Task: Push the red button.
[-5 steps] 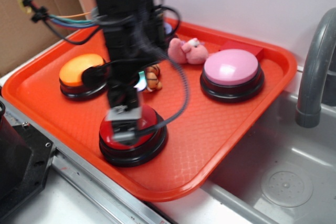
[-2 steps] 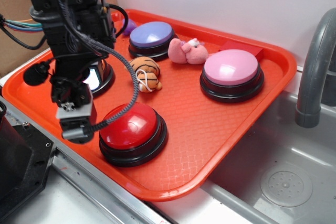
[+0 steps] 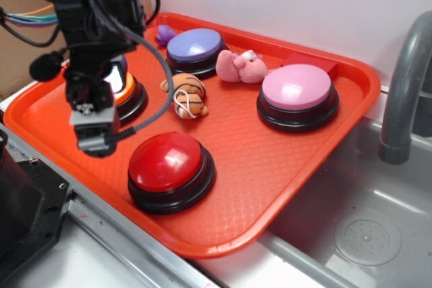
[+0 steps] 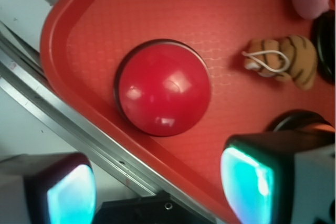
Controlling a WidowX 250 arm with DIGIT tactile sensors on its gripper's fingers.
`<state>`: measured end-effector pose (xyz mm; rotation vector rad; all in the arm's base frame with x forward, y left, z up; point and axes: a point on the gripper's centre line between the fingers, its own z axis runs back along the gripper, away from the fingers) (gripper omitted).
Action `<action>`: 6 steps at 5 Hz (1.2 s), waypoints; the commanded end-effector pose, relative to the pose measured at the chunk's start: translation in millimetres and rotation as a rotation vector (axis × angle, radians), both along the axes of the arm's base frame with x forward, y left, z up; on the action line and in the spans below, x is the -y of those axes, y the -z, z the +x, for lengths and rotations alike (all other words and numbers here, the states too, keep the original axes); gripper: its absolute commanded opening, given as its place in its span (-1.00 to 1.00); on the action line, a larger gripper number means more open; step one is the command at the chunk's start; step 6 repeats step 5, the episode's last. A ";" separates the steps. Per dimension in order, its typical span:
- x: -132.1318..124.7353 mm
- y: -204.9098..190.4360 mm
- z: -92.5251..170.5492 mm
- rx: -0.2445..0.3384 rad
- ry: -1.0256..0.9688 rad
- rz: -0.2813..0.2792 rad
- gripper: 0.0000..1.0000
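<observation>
The red button is a glossy deep-red dome on a round black base, near the front edge of the orange tray. In the wrist view the red button lies ahead of the fingers, clear of them. My gripper hangs to the left of the button, above the tray's front-left part, not touching it. The wrist view shows my gripper open, its two glowing pads far apart with nothing between them, over the tray's rim.
An orange button sits half hidden behind the arm. A purple button, a pink button, a tiger toy and a pink plush share the tray. A sink and grey faucet lie right.
The gripper was down over the red button a second ago. It has since swung left off the button and risen a little, leaving the dome fully uncovered.
</observation>
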<state>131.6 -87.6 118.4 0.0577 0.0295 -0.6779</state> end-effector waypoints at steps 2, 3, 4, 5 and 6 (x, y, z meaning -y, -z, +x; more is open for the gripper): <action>6.3 -32.9 10.7 0.031 -0.035 -0.046 1.00; 5.3 -37.5 12.8 0.044 -0.036 -0.051 1.00; 4.8 -38.6 14.5 0.040 -0.039 -0.051 1.00; 4.0 -39.5 15.6 0.047 -0.038 -0.055 1.00; 4.0 -39.5 15.6 0.047 -0.038 -0.055 1.00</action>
